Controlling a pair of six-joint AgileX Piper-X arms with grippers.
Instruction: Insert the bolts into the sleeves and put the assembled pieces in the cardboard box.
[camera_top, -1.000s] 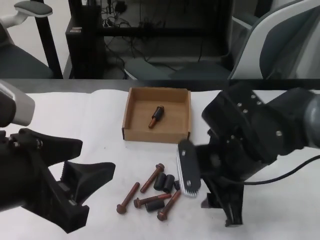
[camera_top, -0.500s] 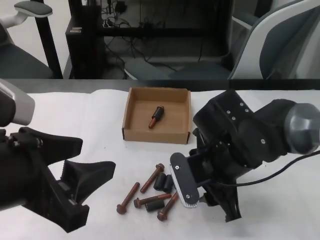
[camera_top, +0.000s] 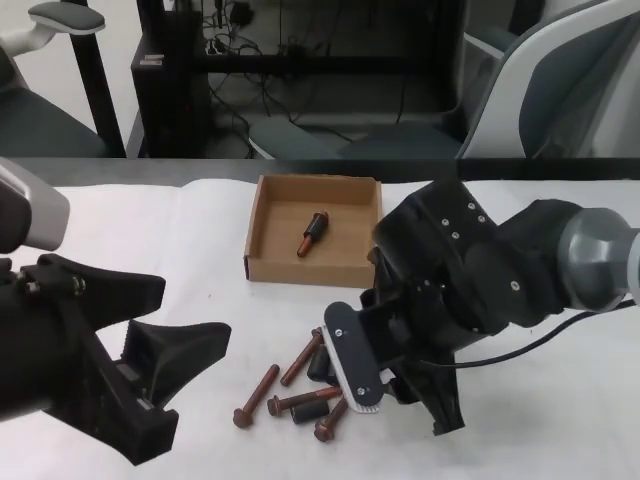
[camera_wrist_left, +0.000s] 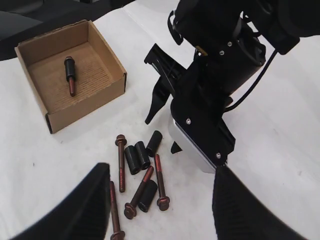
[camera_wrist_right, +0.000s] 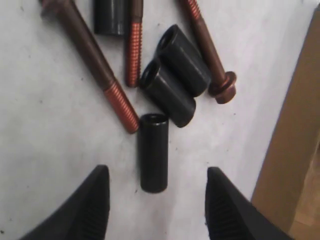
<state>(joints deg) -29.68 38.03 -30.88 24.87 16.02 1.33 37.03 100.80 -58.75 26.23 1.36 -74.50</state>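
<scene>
Where threaded bolts (camera_wrist_right: 85, 56) lie, smooth black sleeves (camera_wrist_right: 153, 152)

left hand (camera_wrist_left: 160, 170): fingers apart | right hand (camera_wrist_right: 157, 172): fingers apart, pointing down

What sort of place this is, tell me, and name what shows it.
Probably a robotics lab or workshop: a white-covered bench, office chairs and tangled cables behind it, and loose bolts and sleeves laid out beside a cardboard box.
</scene>
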